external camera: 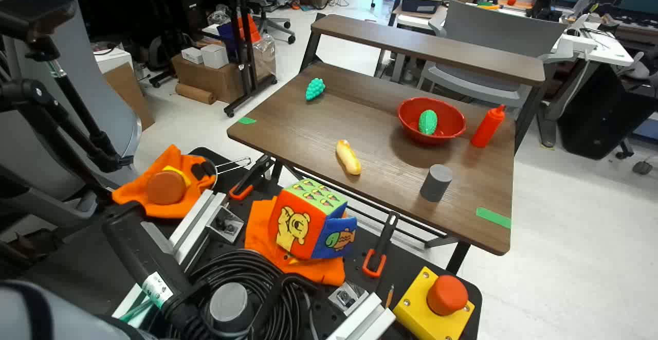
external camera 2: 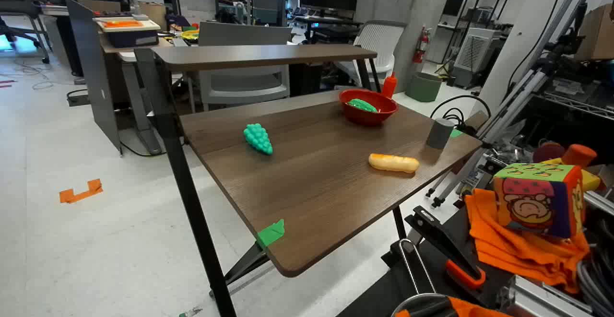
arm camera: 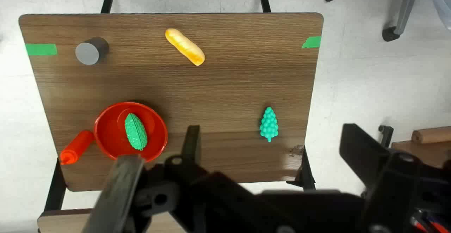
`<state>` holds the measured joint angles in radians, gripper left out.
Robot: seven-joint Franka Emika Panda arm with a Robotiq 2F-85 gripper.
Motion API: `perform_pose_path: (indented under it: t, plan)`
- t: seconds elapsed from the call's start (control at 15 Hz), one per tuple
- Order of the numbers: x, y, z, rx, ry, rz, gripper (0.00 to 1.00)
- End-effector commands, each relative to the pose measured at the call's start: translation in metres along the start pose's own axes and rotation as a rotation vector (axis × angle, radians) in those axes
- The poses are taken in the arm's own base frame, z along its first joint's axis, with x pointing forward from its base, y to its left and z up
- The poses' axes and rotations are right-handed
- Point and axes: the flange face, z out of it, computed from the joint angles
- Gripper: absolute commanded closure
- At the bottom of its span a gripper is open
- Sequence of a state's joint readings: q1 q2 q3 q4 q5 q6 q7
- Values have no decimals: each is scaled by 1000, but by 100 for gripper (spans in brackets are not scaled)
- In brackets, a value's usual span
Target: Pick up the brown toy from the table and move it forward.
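On the brown rectangular wooden bench (arm camera: 218,88) lies an oblong golden-tan toy (arm camera: 185,47); the black two-fingered tool (arm camera: 252,138) gapes.

The wrist view looks almost straight down on the worktop (arm camera: 225,88) from well above, the fingers (arm camera: 359,152) close to the lens and blurred along the bottom of the frame. In an exterior view the camera looks down at a slant across the near black bench (external camera: 403,273), facing the raised shelf (external camera: 426,47) that the wrist view catches beside the fingers. In an exterior view at a flatter angle, the lens faces diagonally toward the red bowl (external camera 2: 367,117), with green tape (external camera 2: 271,233) at the nearest corner; the wrist view shows that tape beyond the fingers. All three share the worktop.
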<state>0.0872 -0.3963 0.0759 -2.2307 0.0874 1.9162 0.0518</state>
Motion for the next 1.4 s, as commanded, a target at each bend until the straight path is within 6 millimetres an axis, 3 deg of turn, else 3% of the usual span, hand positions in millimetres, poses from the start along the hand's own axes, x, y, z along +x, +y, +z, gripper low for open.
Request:
perform_pose_path:
  t: [0.0,0.47,0.67,1.07,1.33]
  plan:
    - [0,0,-1,0,0,0,0]
    - [0,0,-1,0,0,0,0]
    - [-1,12,16,-19,21,-95,0]
    - [10,44,83,-70,117,-266,0]
    - [20,56,150,-70,148,-367,0]
